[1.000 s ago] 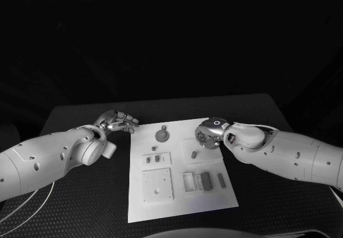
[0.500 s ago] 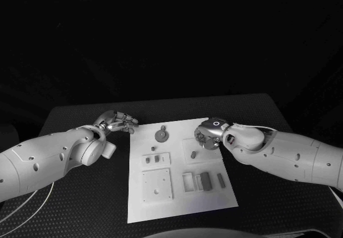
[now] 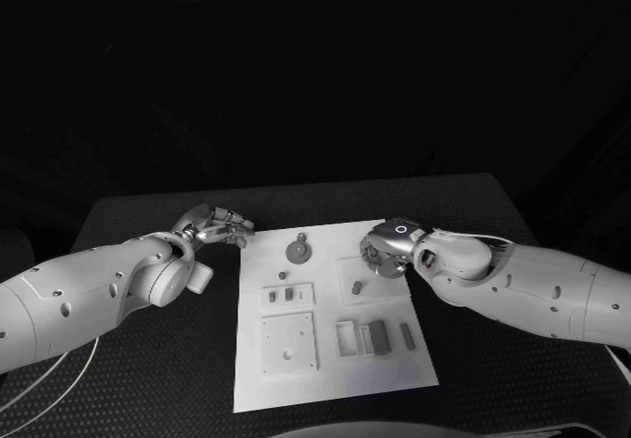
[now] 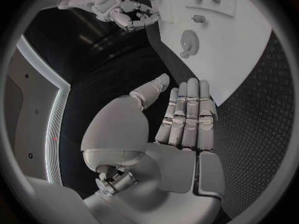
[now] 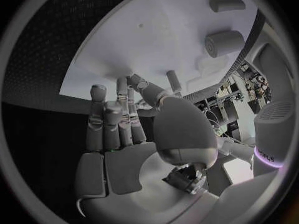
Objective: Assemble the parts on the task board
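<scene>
- The board lay mid-surface, parts loose on it.
- The right hand, fingers curled and empty, hovered over its far edge; nearby parts risked being knocked.
- The left hand, fingers straight and empty, was beside the board.

1. Our left arm comes in low from the left side, forearm angled toward the table's middle.
2. Our left hand holds nothing; in the left wrist view its fingers lie straight and side by side.
3. Our right hand is empty too, its fingers curled, thumb tip against the index fingertip.
</scene>
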Controlling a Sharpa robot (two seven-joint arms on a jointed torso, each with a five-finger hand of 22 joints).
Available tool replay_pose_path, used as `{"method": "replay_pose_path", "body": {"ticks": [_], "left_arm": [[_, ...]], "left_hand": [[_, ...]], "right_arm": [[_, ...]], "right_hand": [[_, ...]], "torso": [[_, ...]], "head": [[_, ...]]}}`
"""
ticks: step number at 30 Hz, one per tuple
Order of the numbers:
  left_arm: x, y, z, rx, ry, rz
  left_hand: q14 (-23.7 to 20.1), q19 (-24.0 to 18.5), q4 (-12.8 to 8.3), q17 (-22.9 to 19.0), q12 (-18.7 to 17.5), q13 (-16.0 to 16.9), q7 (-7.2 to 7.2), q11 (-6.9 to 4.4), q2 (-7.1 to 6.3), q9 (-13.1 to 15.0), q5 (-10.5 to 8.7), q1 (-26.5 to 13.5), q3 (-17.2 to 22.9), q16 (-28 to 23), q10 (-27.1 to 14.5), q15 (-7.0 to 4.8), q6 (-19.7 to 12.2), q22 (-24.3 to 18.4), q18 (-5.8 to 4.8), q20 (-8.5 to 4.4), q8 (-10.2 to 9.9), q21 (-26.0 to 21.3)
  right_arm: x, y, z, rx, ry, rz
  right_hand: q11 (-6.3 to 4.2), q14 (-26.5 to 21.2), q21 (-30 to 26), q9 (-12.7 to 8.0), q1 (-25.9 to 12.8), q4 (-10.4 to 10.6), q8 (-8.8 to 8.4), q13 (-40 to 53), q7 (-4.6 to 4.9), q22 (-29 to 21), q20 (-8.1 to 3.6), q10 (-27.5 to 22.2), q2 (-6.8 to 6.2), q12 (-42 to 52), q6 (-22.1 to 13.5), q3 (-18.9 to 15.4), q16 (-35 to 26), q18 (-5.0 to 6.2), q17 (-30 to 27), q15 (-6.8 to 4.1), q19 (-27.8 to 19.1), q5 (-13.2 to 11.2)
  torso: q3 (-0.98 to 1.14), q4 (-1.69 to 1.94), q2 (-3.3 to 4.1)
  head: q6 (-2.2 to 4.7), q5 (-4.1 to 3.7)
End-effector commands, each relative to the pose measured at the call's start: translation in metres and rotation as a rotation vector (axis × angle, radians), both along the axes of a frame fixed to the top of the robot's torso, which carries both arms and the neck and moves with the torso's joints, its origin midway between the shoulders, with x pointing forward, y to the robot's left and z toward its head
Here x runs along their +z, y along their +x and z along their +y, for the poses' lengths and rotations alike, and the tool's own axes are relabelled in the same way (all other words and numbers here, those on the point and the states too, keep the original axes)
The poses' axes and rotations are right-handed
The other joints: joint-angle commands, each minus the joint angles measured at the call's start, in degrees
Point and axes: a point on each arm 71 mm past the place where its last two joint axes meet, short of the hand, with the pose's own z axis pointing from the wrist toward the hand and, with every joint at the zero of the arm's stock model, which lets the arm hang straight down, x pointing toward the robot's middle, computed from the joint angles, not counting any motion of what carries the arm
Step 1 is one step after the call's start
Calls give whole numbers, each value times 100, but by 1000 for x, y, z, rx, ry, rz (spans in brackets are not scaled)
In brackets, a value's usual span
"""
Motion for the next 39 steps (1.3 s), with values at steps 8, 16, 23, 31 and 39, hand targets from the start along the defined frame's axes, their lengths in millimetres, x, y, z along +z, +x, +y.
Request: {"method": "replay_pose_path", "body": {"ticks": [8, 16, 23, 31, 39], "left_arm": [[1, 1, 0, -2, -9, -5], [1, 2, 0, -1, -9, -5], [1, 2, 1, 7, -19, -1], [1, 5, 2, 23, -27, -5], [1, 7, 2, 37, -31, -8]], "left_hand": [[43, 48, 0, 15, -17, -6, 8, 2, -15, -6, 3, -45, -26, -36, -24, -2, -49, -8, 32, -5, 28, -30], [44, 49, 1, 24, -16, -6, 10, 2, -16, -8, 4, -45, -27, -43, -25, -2, -54, -11, 33, -5, 27, -32], [45, 50, 1, 33, -13, -6, 12, 1, -17, -10, 4, -44, -28, -49, -23, -2, -59, -13, 33, -5, 25, -35], [54, 58, 3, 55, 0, -2, 12, -8, -12, -12, 5, -41, -28, -60, -5, -4, -60, -18, 35, -7, 29, -37], [58, 62, 4, 72, 9, 1, 11, -15, -13, -12, 4, -41, -30, -71, 11, -5, -56, -23, 35, -7, 34, -39]], "right_arm": [[12, 2, 3, -11, 91, 55], [18, 4, 3, -14, 120, 72], [32, 0, 9, -10, 196, 94], [40, -15, 43, 76, 251, 120], [39, -35, 91, 202, 257, 139]], "right_hand": [[-6, 6, -40, 20, -5, 6, 13, -6, -6, 86, -29, 42, 10, -16, 44, 30, -13, 77, 10, -28, 17, 25], [-6, 0, -50, 23, -11, 5, 10, -7, -5, 83, -29, 45, 15, -26, 41, 36, -22, 77, 11, -29, 14, 25], [-7, -3, -55, 26, -13, 5, 9, -8, -5, 82, -29, 49, 18, -31, 39, 39, -28, 77, 11, -30, 14, 25], [-7, -7, -64, 29, -17, 4, 6, -10, -3, 79, -29, 50, 26, -42, 34, 43, -36, 77, 13, -30, 14, 25], [-5, -11, -74, 32, -21, 2, 2, -12, -1, 77, -29, 48, 38, -55, 25, 48, -44, 77, 15, -29, 13, 25]], "torso": [[8, -7, 1], [10, -1, 2], [9, -11, -1], [5, -7, -8], [-6, -10, -14]], "head": [[-13, 19], [-14, -5], [-11, 34], [-6, 176], [-16, 327]]}}
